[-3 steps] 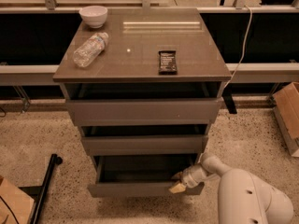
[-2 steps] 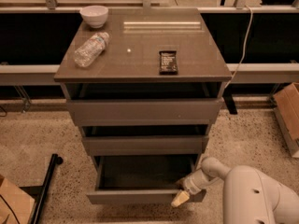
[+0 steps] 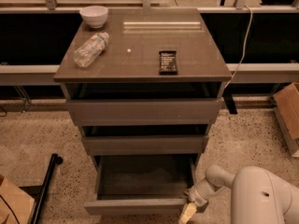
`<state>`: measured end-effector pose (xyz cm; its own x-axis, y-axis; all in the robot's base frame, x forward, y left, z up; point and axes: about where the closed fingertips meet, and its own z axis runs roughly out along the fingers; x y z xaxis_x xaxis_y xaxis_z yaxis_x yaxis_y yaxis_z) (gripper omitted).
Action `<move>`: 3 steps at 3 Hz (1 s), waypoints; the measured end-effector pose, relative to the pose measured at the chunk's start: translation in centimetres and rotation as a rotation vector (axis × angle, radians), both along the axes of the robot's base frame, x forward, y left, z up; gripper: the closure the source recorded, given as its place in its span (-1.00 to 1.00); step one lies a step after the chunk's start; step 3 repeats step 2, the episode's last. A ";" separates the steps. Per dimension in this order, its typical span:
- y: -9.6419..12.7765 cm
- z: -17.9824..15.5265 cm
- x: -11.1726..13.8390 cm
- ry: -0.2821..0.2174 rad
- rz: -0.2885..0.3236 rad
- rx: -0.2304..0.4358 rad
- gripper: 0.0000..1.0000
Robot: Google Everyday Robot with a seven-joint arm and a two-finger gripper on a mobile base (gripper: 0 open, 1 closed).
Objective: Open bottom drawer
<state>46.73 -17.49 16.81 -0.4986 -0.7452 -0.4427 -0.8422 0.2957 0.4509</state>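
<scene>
**A:** Item one, the cabinet?

**B:** Cabinet (image 3: 215,85), grey-brown, three drawers with no handles. Top drawer (image 3: 144,111) and middle drawer (image 3: 145,144) each stand a little proud of the frame, with a dark gap above each front.

**A:** The bottom drawer?

**B:** Bottom drawer (image 3: 135,205), lowest of the three, pulled well out toward the camera. The flat front panel sits near the lower edge of the view. The shallow grey box behind it is open to sight, with nothing seen inside.

**A:** The hand?

**B:** Hand (image 3: 188,213), cream-tipped, on a white arm (image 3: 261,199) coming in from the lower right corner. It is at the right end of the bottom drawer's front panel, low down by the floor (image 3: 42,134). Open or closed: open. Whether it grips the panel: cannot tell.

**A:** On the surface?

**B:** Surface (image 3: 140,64), three entries.
- Bowl (image 3: 94,16), white, upright, back left corner.
- Bottle (image 3: 90,49), clear plastic, lying on its side near the left edge, just in front of the bowl.
- Packet (image 3: 168,61), dark, flat, right of the middle, toward the front edge.

**A:** Around it?

**B:** Cardboard box (image 3: 287,111) at the right edge of the view. White cable (image 3: 243,45) hanging by the cabinet's right side.
</scene>
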 end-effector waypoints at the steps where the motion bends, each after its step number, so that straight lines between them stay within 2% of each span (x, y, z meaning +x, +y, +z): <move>1: -1.2 0.2 -3.8 0.069 -0.003 -0.025 -1.00; 3: -1.2 0.2 -3.8 0.069 -0.003 -0.025 -1.00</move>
